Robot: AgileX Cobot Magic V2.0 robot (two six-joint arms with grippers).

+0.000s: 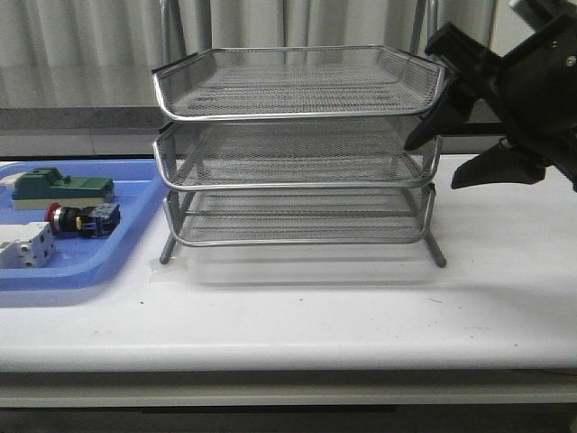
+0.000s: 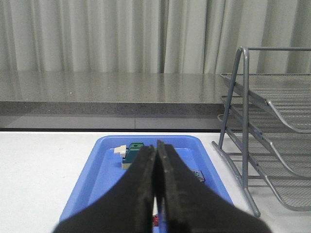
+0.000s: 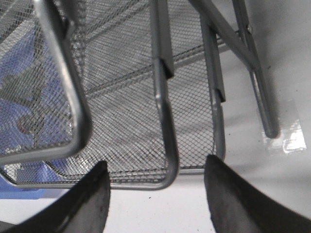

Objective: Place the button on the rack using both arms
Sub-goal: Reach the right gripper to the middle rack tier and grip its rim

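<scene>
White counter point(image 1: 361, 316) carries everything. Silver 3-tier wire-mesh rack point(image 1: 293, 149) stands at its middle, all 3 tiers w/ nothing seen in them; rack legs rest on the counter, 1 foot on a patch of clear tape point(image 3: 286, 138). Right arm point(image 1: 532, 90), bulky & black, hangs just right of the rack, level w/ the top 2 tiers. Its fingers point(image 1: 455, 153) are spread wide, gripping nothing; wrist view shows both tips apart above the rack's corner, mesh between them.

Blue tray point(image 1: 86, 266) lies flat left of the rack, just beside its left leg. In the tray: green block point(image 1: 63, 188) at the far side, white terminal block point(image 1: 22, 245) at the near-left. The button point(image 1: 83, 218) lies on its side between those 2, red head pointing away from the rack, blue/black body toward it, not touched by anything.

Left fingers point(image 2: 156, 189) are pressed together, nothing between them, held level in the air short of the tray's near end, left of the rack.
</scene>
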